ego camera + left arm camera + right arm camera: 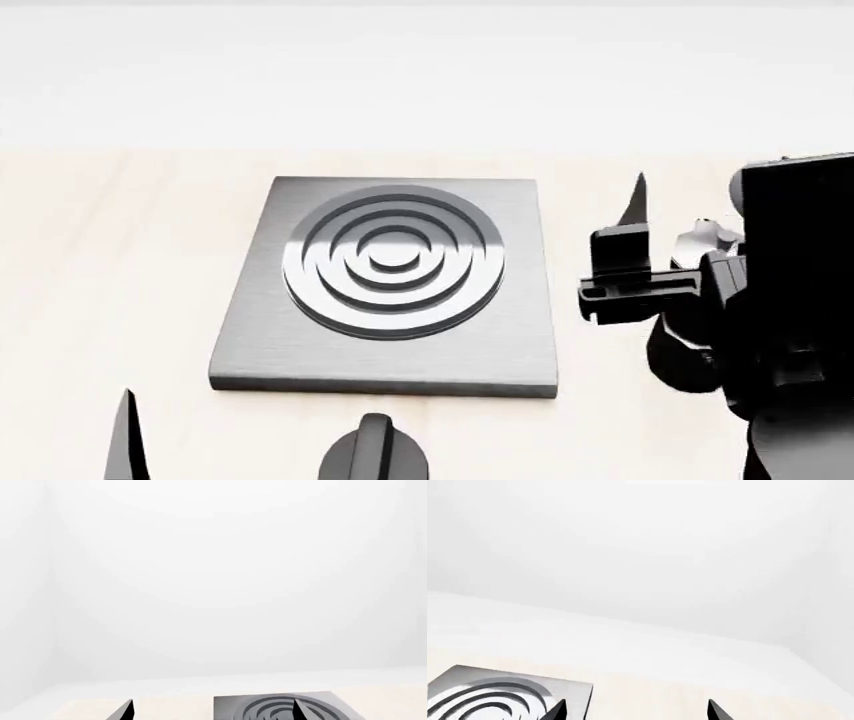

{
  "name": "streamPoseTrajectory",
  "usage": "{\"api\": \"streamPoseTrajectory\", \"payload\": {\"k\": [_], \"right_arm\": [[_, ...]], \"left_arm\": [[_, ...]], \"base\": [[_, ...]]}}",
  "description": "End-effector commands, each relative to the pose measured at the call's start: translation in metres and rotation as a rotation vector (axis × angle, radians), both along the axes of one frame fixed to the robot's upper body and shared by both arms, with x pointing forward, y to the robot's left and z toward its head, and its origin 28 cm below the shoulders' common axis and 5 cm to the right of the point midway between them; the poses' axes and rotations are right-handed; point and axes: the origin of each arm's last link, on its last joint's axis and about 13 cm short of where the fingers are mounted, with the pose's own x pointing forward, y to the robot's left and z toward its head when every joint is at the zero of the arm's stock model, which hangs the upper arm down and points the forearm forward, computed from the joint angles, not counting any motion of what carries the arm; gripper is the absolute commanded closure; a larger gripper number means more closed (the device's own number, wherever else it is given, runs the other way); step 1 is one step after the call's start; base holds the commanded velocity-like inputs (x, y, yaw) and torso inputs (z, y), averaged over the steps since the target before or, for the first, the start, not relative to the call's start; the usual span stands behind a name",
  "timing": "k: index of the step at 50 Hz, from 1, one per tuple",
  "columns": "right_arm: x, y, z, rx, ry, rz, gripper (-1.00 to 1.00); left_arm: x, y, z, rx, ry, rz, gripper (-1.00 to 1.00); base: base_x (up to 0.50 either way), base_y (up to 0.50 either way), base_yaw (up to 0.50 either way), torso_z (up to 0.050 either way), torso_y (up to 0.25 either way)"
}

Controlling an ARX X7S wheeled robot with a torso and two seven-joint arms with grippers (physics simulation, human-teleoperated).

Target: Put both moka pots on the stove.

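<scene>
Evidently nothing is sitting on the stove point(390, 290) yet; both pots are remaining to place, while the left tool point(212, 711) and right tool point(637, 711) are gaping apart, holding nothing.

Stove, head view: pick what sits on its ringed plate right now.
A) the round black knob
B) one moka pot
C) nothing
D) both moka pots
C: the stove shows its raised rings fully bare, with no pot on the plate; the knob lies off its near edge.
</scene>
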Motion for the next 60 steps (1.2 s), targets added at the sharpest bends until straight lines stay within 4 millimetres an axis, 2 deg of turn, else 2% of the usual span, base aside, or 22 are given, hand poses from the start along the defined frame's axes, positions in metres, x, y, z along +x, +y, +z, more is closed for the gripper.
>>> {"api": "streamPoseTrajectory", "payload": {"k": [1,9,14,33,60], "right_arm": [[0.028,-0.024,-0.013,-0.008,0.189,-0.018,-1.00],[0.030,-0.028,-0.014,0.020,0.251,-0.036,-1.00],[0.034,-0.030,-0.022,0.022,0.285,-0.044,-1.00],[0.040,-0.033,-0.029,0.008,0.321,-0.058,-1.00],[0.048,-0.043,-0.060,0.005,0.416,-0.090,-1.00]], "left_arm": [[0.001,0.001,-0.001,-0.004,0.002,0.004,-1.00],[0.000,0.000,-0.001,-0.004,0.000,0.001,-1.00],[0.000,0.000,-0.001,-0.004,0.002,-0.001,-1.00],[0.000,-0.001,0.000,-0.002,-0.002,-0.004,-1.00],[-0.001,-0.004,-0.001,0.007,0.003,-0.014,-1.00]], "base": [[0.00,0.00,0.00,0.000,0.000],[0.00,0.00,0.00,0.000,0.000],[0.00,0.00,0.00,0.000,0.000],[0.00,0.00,0.00,0.000,0.000],[0.00,0.00,0.00,0.000,0.000]]}}
